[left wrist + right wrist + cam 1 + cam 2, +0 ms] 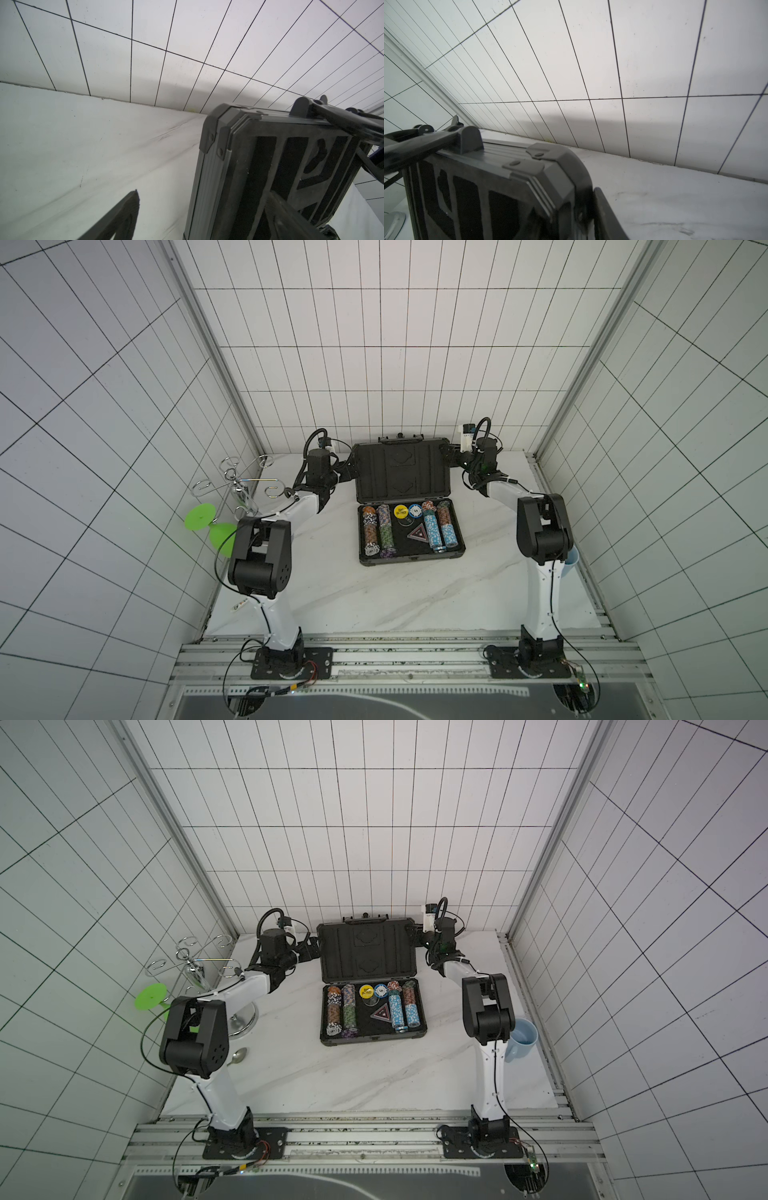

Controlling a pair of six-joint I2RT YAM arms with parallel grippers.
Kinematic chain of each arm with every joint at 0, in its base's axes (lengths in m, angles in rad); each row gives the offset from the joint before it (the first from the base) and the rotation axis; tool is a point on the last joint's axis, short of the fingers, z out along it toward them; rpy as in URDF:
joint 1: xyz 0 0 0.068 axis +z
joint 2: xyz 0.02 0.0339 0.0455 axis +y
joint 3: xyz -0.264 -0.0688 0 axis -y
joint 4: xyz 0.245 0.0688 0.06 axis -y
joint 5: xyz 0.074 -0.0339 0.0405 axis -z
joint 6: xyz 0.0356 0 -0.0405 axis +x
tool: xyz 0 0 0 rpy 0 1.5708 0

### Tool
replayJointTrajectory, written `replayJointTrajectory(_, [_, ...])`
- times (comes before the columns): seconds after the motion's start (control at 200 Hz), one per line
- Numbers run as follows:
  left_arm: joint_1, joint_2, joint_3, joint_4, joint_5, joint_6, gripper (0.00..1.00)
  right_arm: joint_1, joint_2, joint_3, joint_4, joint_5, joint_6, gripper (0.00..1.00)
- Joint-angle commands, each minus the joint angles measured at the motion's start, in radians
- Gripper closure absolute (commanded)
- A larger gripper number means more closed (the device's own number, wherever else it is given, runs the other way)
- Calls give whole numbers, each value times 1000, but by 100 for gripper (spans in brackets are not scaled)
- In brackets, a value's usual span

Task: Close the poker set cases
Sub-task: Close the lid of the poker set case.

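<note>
The black poker set case (411,560) lies open at the table's middle in both top views. Rows of multicoloured chips (434,526) fill its base. Its lid (401,472) stands up, handle on top. At the lid's left edge my left gripper (347,472) is open. In the left wrist view it (203,193) straddles that edge: one finger (124,216) stands clear of the outer side, the other lies across the foam face. My right gripper (453,456) is at the lid's upper right corner. In the right wrist view it (571,199) is shut on the corner cap (566,166).
A metal glass rack (237,485) with a green plastic glass (208,522) stands at the left edge. A spoon (237,1054) lies beside the left arm. A blue mug (521,1040) sits behind the right arm. The tiled back wall is close behind the lid.
</note>
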Motion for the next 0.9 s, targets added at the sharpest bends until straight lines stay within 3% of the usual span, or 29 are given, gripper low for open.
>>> replayJointTrajectory(0.0, [-9,25,41,-35,14,10,11,20,-117,-77,169,-68,20,100])
replayJointTrajectory(0.46, [-72,-9,47,-66,-71,79,39,20,-305,-327,241,-88,-21,100])
replayJointTrajectory(0.75, [-117,-99,-43,-58,-120,96,84,33,-448,-510,249,-41,-52,100])
replayJointTrajectory(0.814, [-126,-127,-68,-63,-138,100,99,40,-485,-542,228,-20,-64,100])
replayJointTrajectory(0.894, [-133,-163,-105,-75,-138,94,100,56,-531,-569,162,35,-96,100])
